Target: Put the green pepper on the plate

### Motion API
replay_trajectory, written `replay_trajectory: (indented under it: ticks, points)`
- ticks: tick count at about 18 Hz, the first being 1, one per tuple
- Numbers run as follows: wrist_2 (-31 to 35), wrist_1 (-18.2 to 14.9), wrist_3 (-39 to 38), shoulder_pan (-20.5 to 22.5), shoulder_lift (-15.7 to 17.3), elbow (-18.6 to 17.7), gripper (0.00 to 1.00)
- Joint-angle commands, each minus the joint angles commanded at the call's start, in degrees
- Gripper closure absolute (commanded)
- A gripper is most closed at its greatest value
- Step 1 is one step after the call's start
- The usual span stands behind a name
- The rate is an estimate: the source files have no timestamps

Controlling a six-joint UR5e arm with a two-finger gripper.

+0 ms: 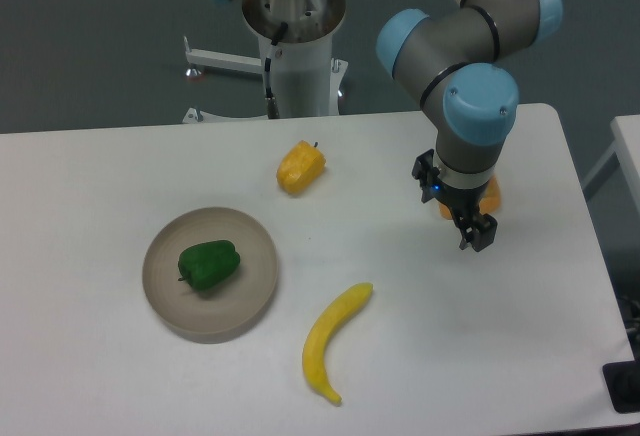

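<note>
A: Begin with the largest surface. What do you see?

B: The white table [420, 356] fills most of your view. The arm's base column [297, 46] stands at its far edge.

A: And the arm [470, 36] itself?

B: It reaches over the right side of the table, grey links with blue joint caps, wrist pointing down. The gripper [477, 232] hangs below the wrist, well apart from the plate. You see dark fingers, spread wide apart. Nothing shows between them. An orange object [491, 196] is partly hidden behind the wrist; you cannot tell what it is.

A: Next in size?

B: The plate [165, 301], round and beige-grey, lies at the left front of the table.

A: Then the produce.

B: A yellow banana [333, 341] lies curved on the table, just right of the plate and not touching it. The yellow-orange pepper [300, 167] sits near the table's middle, beyond the plate.

A: Where is the task's item?

B: The green pepper [209, 265] rests on the plate, slightly left of centre, inside the rim.
</note>
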Motion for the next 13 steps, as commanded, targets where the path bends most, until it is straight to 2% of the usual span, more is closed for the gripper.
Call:
replay_trajectory:
  ticks: [3,13]
  points:
    - [-2.37,0.00,0.00,0.35,-0.18,0.00,0.00]
    - [-2.81,-0.17,0.09,0.70,-0.09,0.27,0.00]
